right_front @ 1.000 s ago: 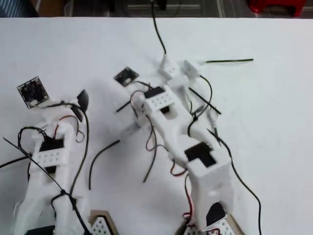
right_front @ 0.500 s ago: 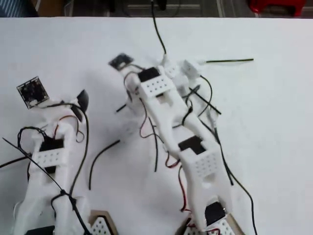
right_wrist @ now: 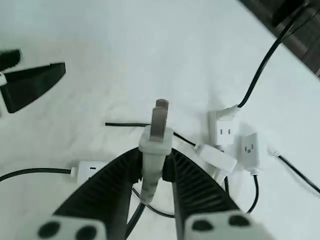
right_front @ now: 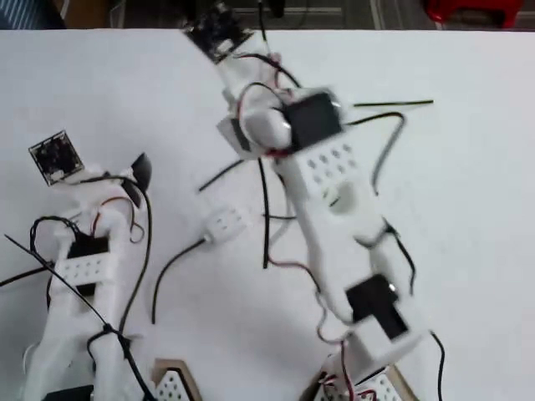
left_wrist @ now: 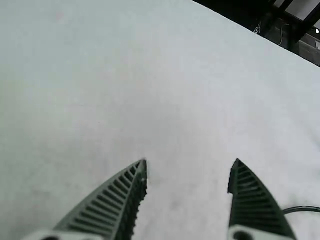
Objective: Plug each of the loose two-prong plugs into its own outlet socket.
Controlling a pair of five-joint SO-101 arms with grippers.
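Above the table (right_front: 476,217), one plug (right_wrist: 156,137) aloft, none apparently seated.
Right gripper (right_wrist: 152,157) clamps it, prongs up, well apart from the outlet sockets (right_wrist: 223,131); left gripper (left_wrist: 189,171) gapes empty.

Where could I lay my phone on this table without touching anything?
Bare: the table's right side, past the right arm and nearer than the short black cord; also the far left corner, beyond the left gripper. Crowded: between the arms, where an outlet socket and loose cords lie.
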